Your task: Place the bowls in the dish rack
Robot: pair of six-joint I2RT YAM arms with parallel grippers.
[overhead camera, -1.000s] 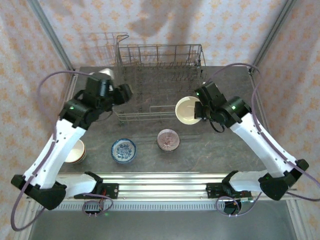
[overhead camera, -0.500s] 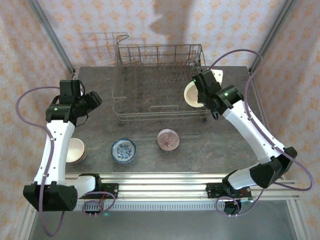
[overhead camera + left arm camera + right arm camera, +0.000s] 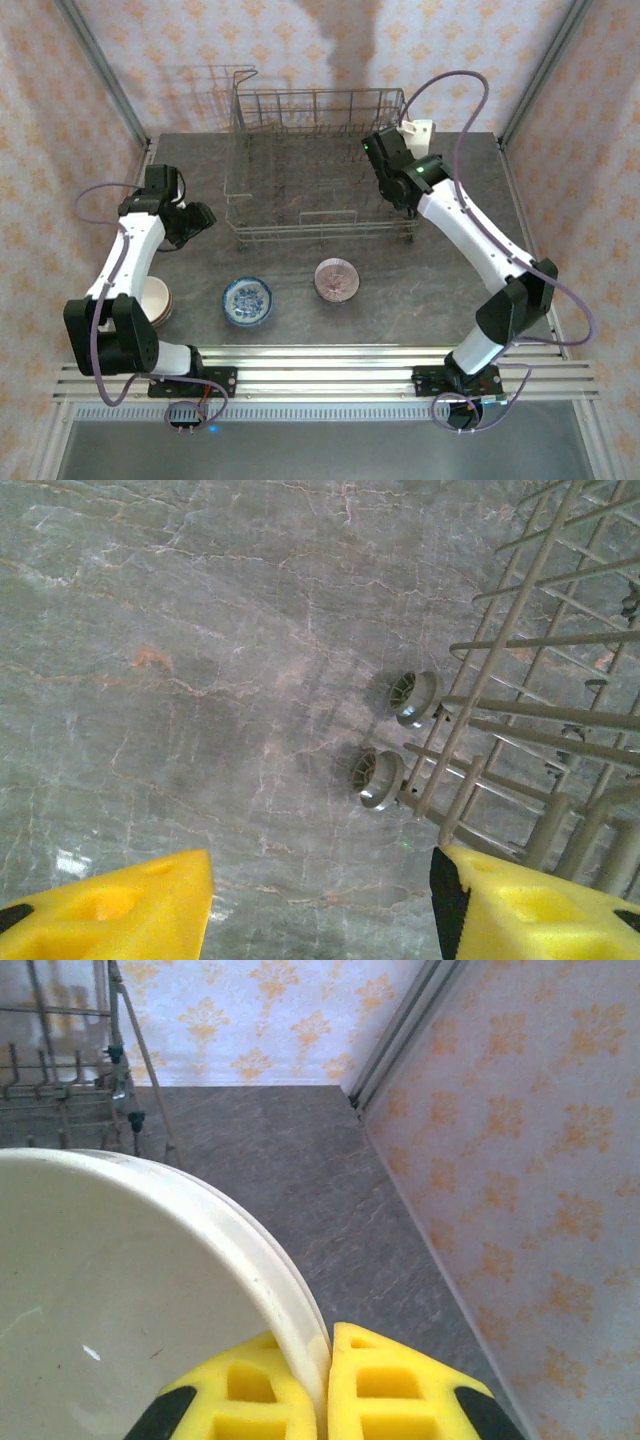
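Observation:
The grey wire dish rack stands at the back middle of the table with no bowls in it. My right gripper is shut on the rim of a plain cream bowl, held on edge by the rack's back right corner. Three more bowls rest in front of the rack: a blue-and-white one, a pinkish one, and a cream one partly behind my left arm. My left gripper hangs open and empty left of the rack, its yellow fingers above bare table.
In the left wrist view the rack's front left corner and its two small wheels sit just right of my gripper. Metal frame posts and patterned walls close in the table's back and sides. A rail runs along the near edge.
My right arm has carried the cream bowl from the rack's front right up to its back right corner. My left arm has pulled away from the rack toward the left.

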